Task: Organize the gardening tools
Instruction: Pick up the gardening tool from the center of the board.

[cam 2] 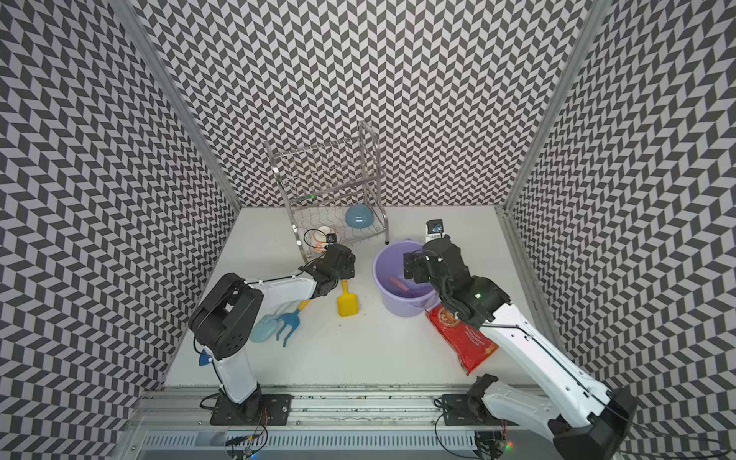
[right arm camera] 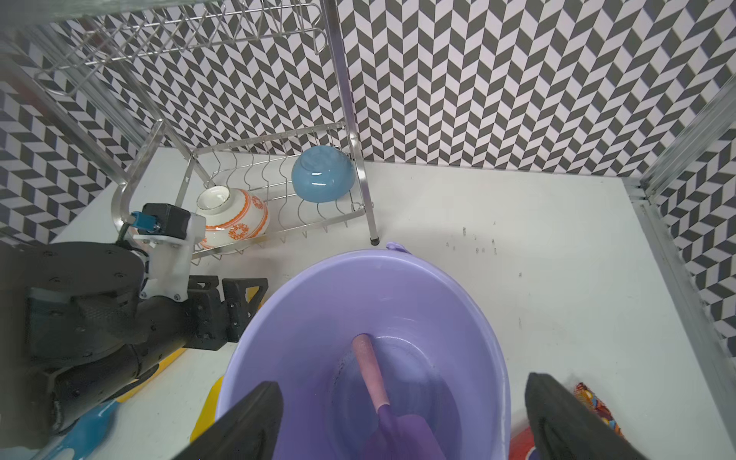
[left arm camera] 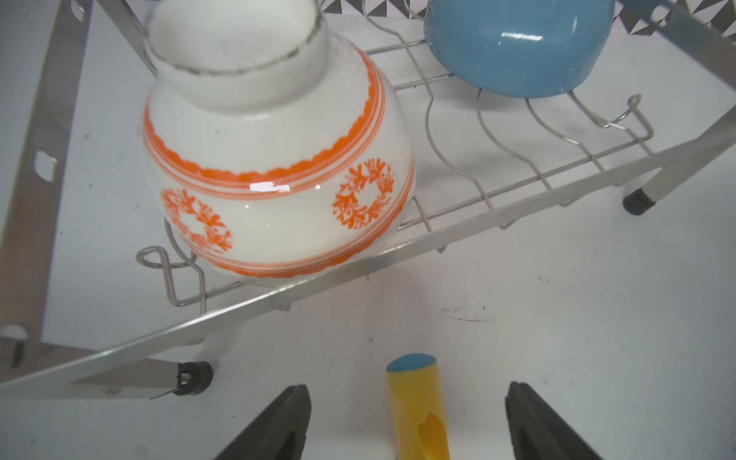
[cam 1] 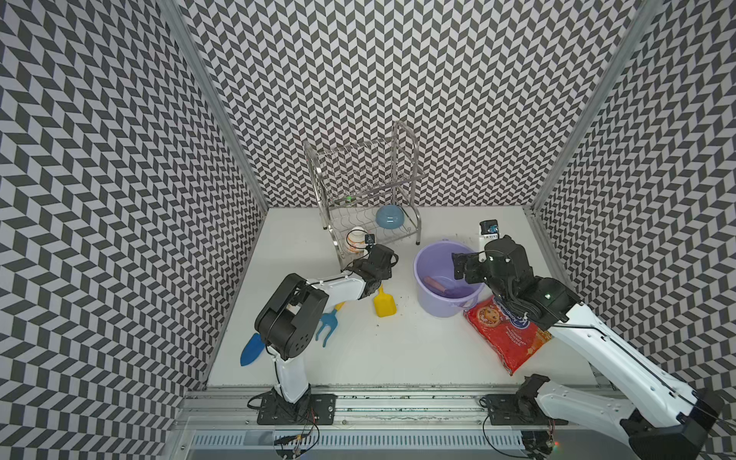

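surface: white tabletop (cam 1: 398, 358), dark specks (cam 1: 377, 325) near yellow scoop (cam 1: 384, 304) | walls (cam 1: 398, 59): chevron-patterned

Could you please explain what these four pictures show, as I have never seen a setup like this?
These are two robot arms at a white table, each ending in a two-jawed gripper. Two pictures look down on the whole scene; the other two come from cameras on the arms' wrists. The left gripper is open, its jaws either side of the handle of the yellow scoop, not touching it. The right gripper is open above the lavender bucket, in which the purple scoop lies. A blue fork and a pale-blue trowel lie beside the left arm. A red snack bag lies by the bucket; a blue bowl and an orange-and-white bowl sit in the dish rack. Nothing is held.
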`<state>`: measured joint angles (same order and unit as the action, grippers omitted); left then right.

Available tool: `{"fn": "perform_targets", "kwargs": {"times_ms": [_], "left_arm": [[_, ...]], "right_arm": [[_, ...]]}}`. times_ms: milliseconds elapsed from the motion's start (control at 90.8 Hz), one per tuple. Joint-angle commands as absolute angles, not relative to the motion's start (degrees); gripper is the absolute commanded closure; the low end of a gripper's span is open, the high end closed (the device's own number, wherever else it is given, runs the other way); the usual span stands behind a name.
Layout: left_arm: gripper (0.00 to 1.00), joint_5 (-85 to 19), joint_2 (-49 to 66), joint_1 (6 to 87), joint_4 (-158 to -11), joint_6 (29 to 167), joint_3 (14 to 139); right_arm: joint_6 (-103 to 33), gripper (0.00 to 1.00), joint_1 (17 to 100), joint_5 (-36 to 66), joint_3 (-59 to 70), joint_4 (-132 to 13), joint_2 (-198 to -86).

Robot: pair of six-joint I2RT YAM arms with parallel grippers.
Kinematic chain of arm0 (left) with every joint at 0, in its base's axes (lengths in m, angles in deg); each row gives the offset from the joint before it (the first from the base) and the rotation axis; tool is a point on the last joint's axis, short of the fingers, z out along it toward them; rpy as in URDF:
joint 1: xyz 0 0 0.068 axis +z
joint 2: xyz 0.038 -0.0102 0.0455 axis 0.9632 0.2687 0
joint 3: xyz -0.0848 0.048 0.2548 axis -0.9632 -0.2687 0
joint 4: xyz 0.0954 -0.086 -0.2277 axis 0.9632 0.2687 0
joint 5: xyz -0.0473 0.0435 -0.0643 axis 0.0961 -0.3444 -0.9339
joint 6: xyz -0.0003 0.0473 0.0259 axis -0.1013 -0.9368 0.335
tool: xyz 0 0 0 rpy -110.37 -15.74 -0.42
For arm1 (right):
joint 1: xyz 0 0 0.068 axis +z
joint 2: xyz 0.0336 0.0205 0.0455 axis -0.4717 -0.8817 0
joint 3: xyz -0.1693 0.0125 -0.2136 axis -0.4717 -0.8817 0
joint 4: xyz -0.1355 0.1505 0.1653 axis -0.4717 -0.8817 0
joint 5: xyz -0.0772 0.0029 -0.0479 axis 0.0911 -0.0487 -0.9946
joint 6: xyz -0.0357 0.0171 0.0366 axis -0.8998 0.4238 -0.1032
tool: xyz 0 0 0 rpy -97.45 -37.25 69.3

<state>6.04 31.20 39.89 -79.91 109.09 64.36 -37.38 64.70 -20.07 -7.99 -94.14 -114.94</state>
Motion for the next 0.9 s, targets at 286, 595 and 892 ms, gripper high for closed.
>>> {"fn": "perform_targets", "kwargs": {"times_ms": [286, 595, 892], "left_arm": [[0.31, 4.78, 36.23, 39.48, -80.00, 112.55, 65.96], [0.42, 3.86, 37.94, 39.47, -80.12, 114.37, 65.51], [0.86, 3.83, 36.08, 39.52, -80.20, 115.85, 64.63]], "right_arm": [[-37.00, 0.00, 64.53, -20.64, -9.06, -88.99, -112.34], [-37.50, 0.00, 64.53, -19.89, -8.67, -88.75, -112.14], [-36.88, 0.00, 64.53, -19.12, -8.76, -88.87, -111.61]]}}
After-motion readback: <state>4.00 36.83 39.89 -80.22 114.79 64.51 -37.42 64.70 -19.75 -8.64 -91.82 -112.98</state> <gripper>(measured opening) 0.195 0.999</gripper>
